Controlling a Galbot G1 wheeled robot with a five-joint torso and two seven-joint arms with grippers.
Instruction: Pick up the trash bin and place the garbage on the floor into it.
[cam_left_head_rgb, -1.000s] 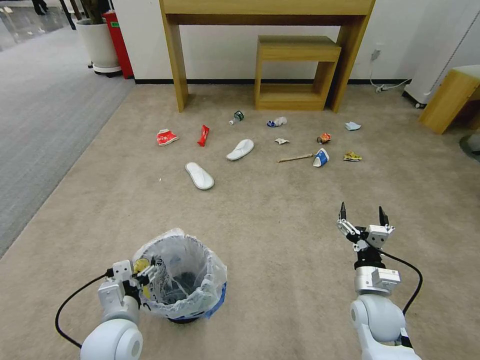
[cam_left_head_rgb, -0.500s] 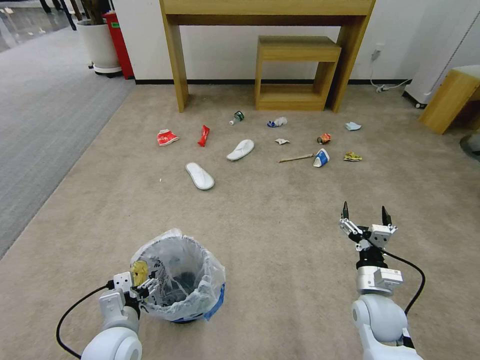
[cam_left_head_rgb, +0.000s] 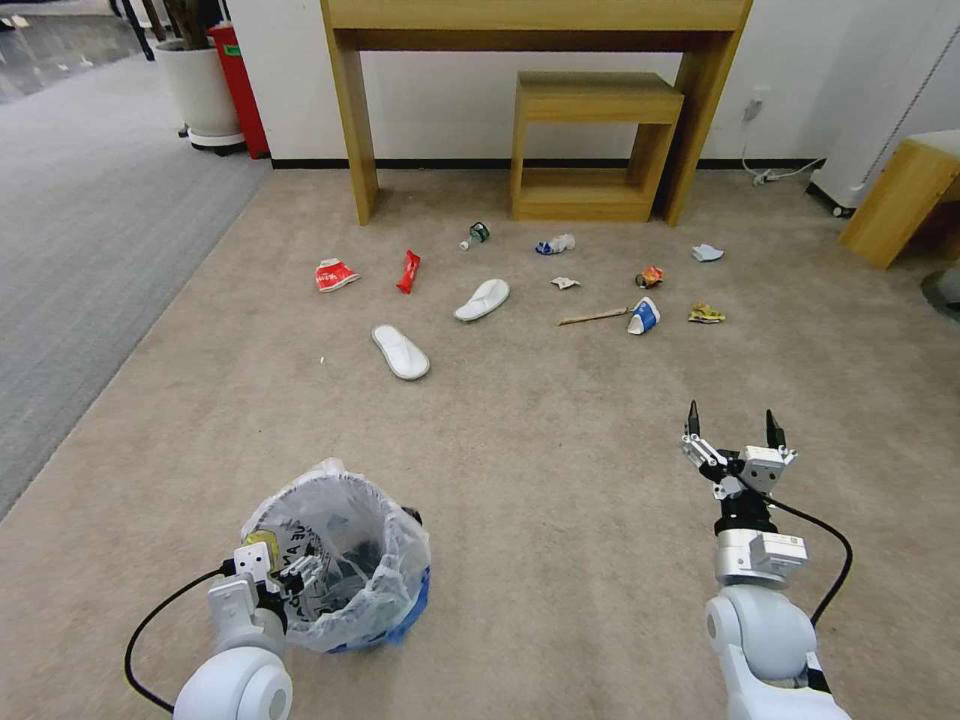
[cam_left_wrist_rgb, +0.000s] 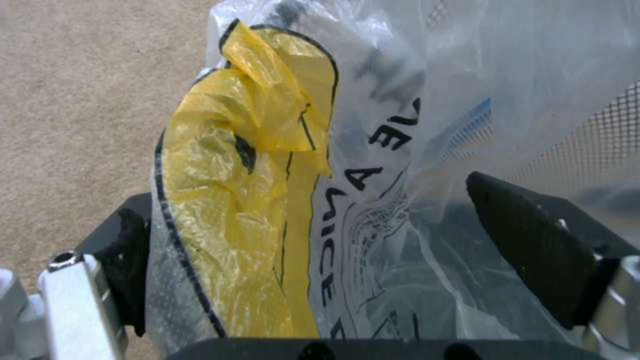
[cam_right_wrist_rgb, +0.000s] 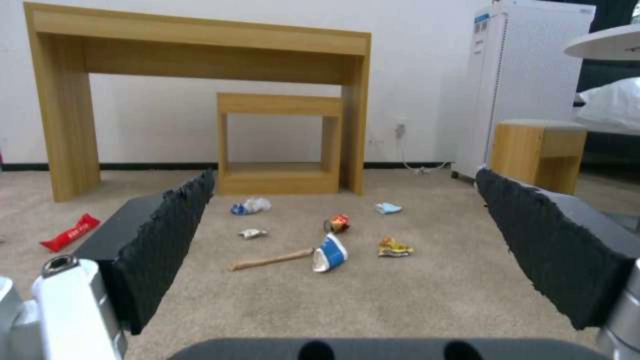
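The trash bin (cam_left_head_rgb: 335, 560), lined with a crinkly whitish bag, sits low at my near left on the beige floor (cam_left_head_rgb: 540, 440). My left gripper (cam_left_head_rgb: 290, 578) is open at its rim, and the left wrist view shows the bag (cam_left_wrist_rgb: 373, 150) with a yellow patch between the black fingers (cam_left_wrist_rgb: 533, 240). My right gripper (cam_left_head_rgb: 732, 425) hangs open over bare carpet at the near right. The garbage lies farther ahead: two white slippers (cam_left_head_rgb: 400, 352) (cam_left_head_rgb: 482, 299), red wrappers (cam_left_head_rgb: 335, 274) (cam_left_head_rgb: 407, 271), a wooden stick (cam_left_head_rgb: 592, 317), a blue-white cup (cam_left_head_rgb: 643, 316) (cam_right_wrist_rgb: 330, 253) and a yellow wrapper (cam_left_head_rgb: 705, 314).
A tall wooden table (cam_left_head_rgb: 540, 20) with a small wooden shelf (cam_left_head_rgb: 595, 145) under it stands against the far wall. A wooden stool (cam_left_head_rgb: 900, 195) is at the far right. Grey ribbed carpet (cam_left_head_rgb: 90, 230) runs along the left. Open carpet lies between me and the litter.
The trash bin has shifted a little to the left, while my left gripper has moved lower and slightly right. The right gripper has barely moved.
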